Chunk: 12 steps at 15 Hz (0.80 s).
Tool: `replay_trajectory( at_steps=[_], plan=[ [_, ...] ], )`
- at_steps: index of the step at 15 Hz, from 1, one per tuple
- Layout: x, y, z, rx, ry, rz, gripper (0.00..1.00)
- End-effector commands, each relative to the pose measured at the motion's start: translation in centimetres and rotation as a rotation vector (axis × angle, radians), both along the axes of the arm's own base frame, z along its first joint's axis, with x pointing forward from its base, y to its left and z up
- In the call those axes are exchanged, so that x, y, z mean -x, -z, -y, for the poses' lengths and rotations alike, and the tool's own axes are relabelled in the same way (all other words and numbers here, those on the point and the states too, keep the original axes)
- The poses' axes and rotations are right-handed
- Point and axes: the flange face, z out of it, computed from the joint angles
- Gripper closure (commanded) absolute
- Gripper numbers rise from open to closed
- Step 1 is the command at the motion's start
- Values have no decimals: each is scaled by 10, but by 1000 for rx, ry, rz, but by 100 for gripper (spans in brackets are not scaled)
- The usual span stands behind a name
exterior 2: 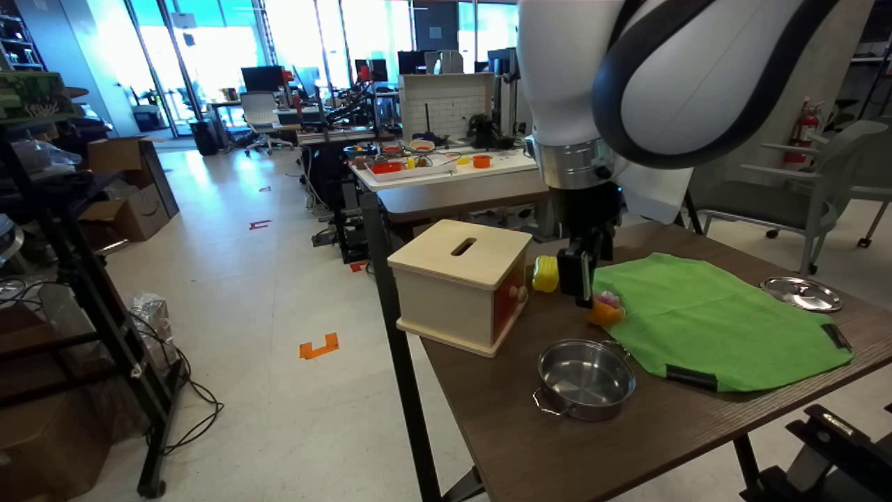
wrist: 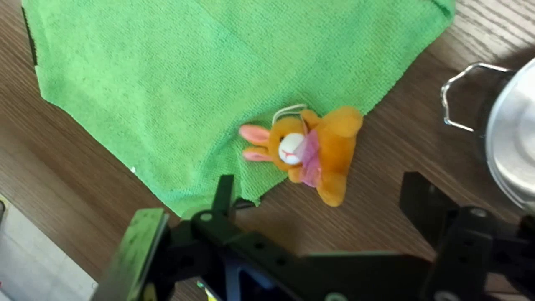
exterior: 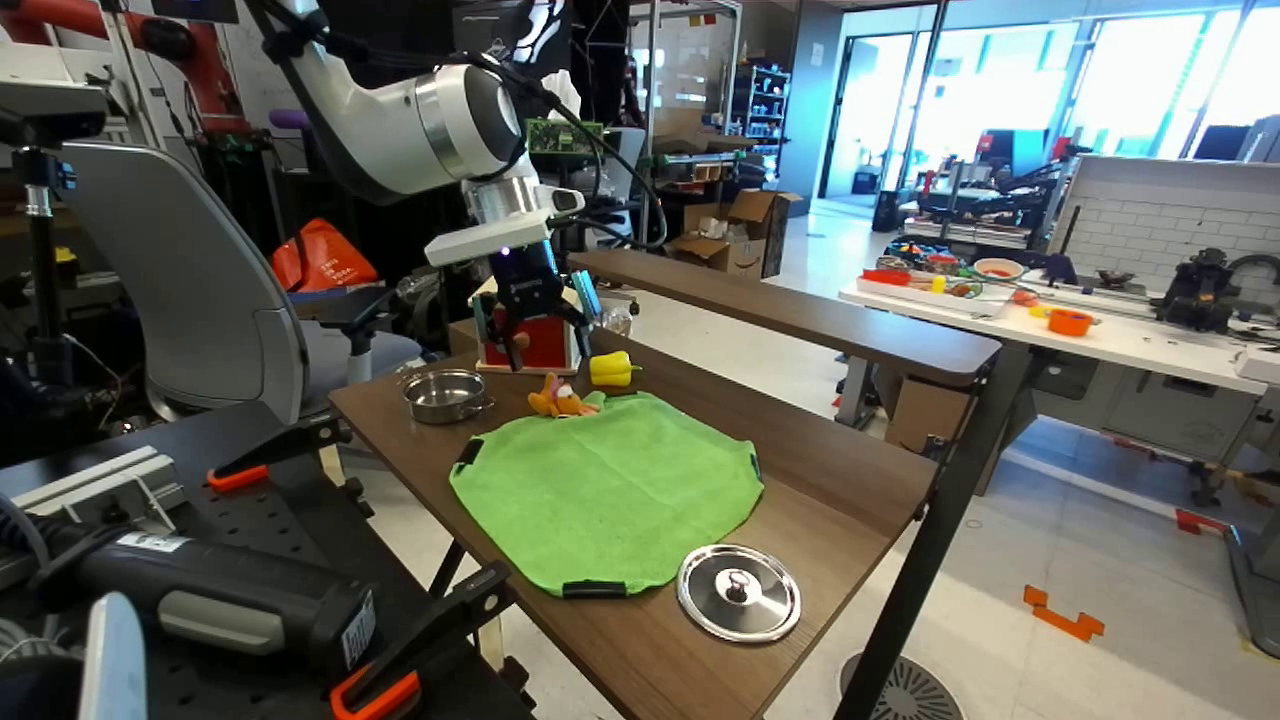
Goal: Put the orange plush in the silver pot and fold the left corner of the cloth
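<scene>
Table (exterior: 835,505) is set on pale floor (exterior: 1050,545), windows (exterior: 1140,75) beyond; green cloth (exterior: 610,490) spread on top. Yellow pepper (exterior: 611,369) is placed beside wooden box (exterior 2: 446,303), lid (exterior: 740,597) beside cloth. Orange plush (wrist: 327,150) is laid face up across cloth edge, long axis roughly aligned toward silver pot (exterior 2: 587,376), ears pointed away. Gripper (wrist: 320,188) is held above, fingers widely parted, nothing gripped.

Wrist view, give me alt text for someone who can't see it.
An orange plush rabbit lies partly on a green cloth. The open end effector shows along the bottom; a silver pot is cut off at right.
</scene>
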Motion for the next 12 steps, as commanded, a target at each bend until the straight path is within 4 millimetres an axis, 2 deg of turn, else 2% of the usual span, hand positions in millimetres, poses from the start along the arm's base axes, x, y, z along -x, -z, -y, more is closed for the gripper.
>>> replay_trajectory(
  at_steps=[1,2,7,8,9,11,12],
  plan=[
    [-7,7,22,-18,47,-8,9],
    [-8,9,26,-17,52,-15,26],
    [-24,32,29,-19,7,-65,65],
    [-26,35,26,-15,-8,-73,23],
    [-28,36,22,-8,-27,-78,27],
    [-32,36,17,-1,-50,-84,21],
    [-33,37,15,0,-63,-85,63]
  ],
)
